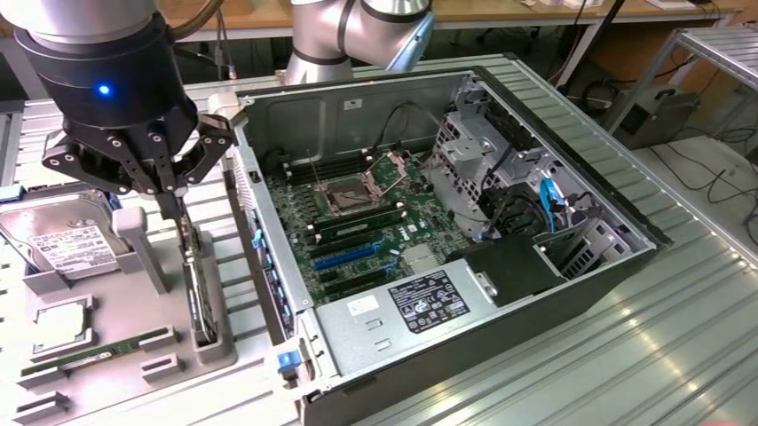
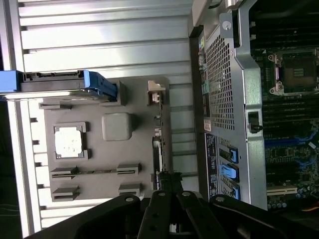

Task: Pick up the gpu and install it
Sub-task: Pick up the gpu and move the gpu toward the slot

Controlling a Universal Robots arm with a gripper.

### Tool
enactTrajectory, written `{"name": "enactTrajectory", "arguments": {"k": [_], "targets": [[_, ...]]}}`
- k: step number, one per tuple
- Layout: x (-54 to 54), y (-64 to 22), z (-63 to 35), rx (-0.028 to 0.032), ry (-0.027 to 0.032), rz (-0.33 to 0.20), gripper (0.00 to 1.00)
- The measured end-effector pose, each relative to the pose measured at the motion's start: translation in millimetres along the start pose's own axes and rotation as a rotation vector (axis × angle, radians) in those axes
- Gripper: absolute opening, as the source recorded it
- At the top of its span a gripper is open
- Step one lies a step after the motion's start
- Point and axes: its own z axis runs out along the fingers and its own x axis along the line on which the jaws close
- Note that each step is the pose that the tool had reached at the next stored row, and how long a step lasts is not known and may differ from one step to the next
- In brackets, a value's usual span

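The gpu (image 1: 197, 293) is a thin dark card standing on edge in a slot of the grey parts tray (image 1: 119, 373), to the exterior view's left of the open computer case (image 1: 391, 98). My gripper (image 1: 180, 222) hangs over the far end of the card. Its fingers are drawn together into one narrow tip above the card's top edge, so it looks shut on nothing. In the wrist view the gpu (image 2: 158, 144) shows edge-on, running away from the closed gripper (image 2: 169, 179). The card still sits in its holder.
On the tray lie a hard drive (image 1: 66, 235), a CPU (image 1: 59, 324) and a green RAM stick (image 1: 101, 353). Inside the case the motherboard's blue expansion slots (image 1: 343, 257) lie close behind the rear wall (image 2: 234, 99). Ribbed metal tabletop (image 1: 616, 355) surrounds everything.
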Motion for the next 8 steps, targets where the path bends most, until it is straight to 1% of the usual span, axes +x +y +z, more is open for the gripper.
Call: {"name": "enactTrajectory", "arguments": {"k": [1,3,5,7,8], "targets": [[0.0,0.0,0.0,0.0000,-0.0001,0.000,0.14],[0.0,0.0,0.1,-0.0001,-0.0001,0.000,0.26],[0.0,0.0,0.1,0.0000,-0.0001,0.000,0.26],[0.3,-0.1,2.1,0.0001,-0.0002,0.000,0.38],[1.0,-0.1,3.8,0.0004,-0.0001,0.001,0.38]]}}
